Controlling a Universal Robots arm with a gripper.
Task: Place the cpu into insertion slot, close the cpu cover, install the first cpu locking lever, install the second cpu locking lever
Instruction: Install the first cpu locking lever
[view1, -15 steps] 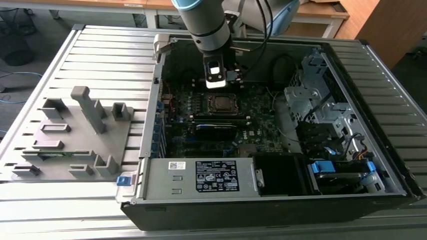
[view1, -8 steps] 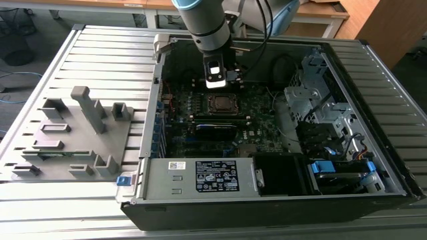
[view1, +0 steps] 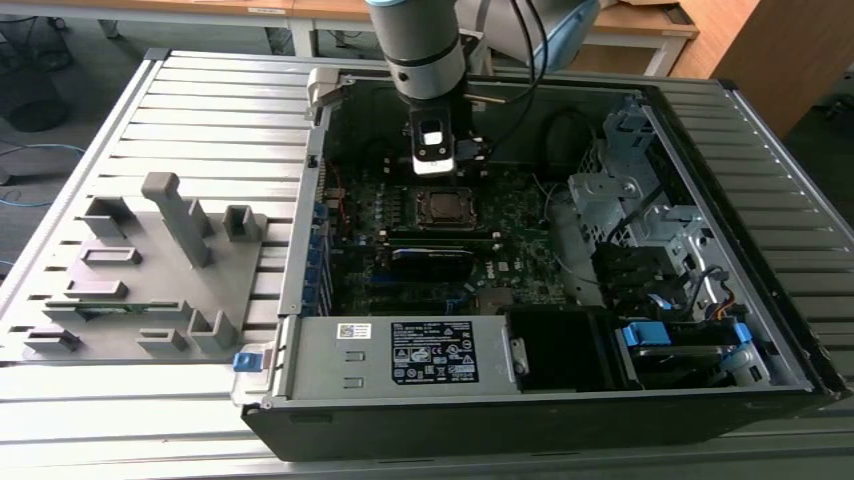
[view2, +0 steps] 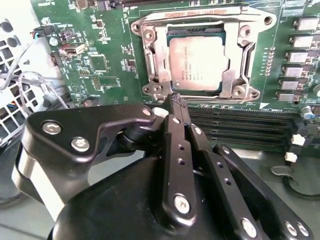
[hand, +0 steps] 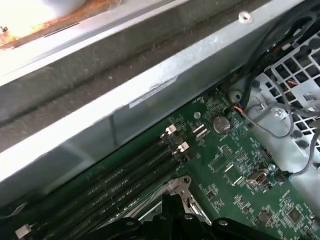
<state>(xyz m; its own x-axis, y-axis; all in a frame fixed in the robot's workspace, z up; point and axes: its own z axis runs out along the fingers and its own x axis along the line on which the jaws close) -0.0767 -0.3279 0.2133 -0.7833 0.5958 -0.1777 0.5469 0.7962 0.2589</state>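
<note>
In the exterior view, well off to the exterior view's left of your gripper (view1: 438, 172), you have the grey fixture tray (view1: 140, 265) lying on the slatted table (view1: 80, 150), outside the open computer case (view1: 747, 130). Your arm comes down into the case, and the gripper hangs just above the far edge of the insertion slot (view1: 442, 206). Nearer the camera than the gripper sits the white-labelled power supply box (view1: 400, 353). To the exterior view's right of the gripper stands the metal drive cage (view1: 627, 190).

In the second wrist view, your gripper's (view2: 176, 102) black fingers are pressed together to a point with nothing between them, and that point sits at the edge of the cpu cover (view2: 200, 30), by a bolt at the frame's corner. Just beyond the tip, the cpu (view2: 197, 60) lies seated in the slot, its silver top showing through the cover's window. The memory slots (view2: 240, 125) run beside the fingers.
</note>
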